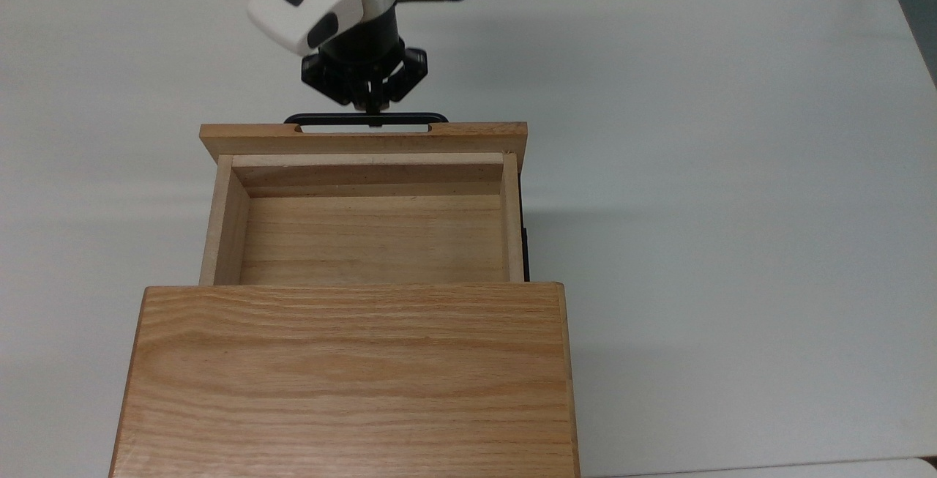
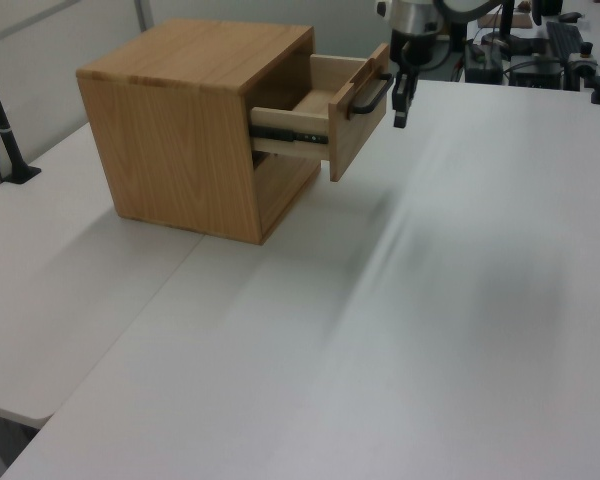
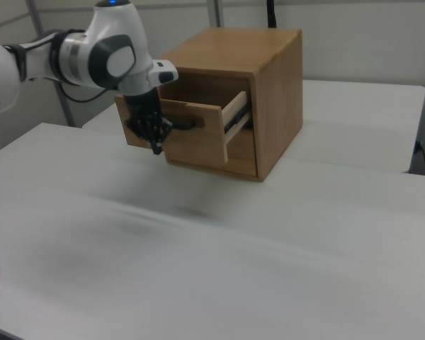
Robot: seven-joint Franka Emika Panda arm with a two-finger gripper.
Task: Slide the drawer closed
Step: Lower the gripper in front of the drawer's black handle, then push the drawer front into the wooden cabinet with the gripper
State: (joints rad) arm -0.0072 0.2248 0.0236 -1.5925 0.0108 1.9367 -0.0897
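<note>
No writing legible on any surface. Your drawer is a light oak tray, grained, pulled well out of the boxy wooden cabinet on the smooth white table. Your gripper points down with its fingers drawn narrow, nearly together, holding nothing. Just beside the fingertips sits the thin black bar handle; contact: cannot tell
</note>
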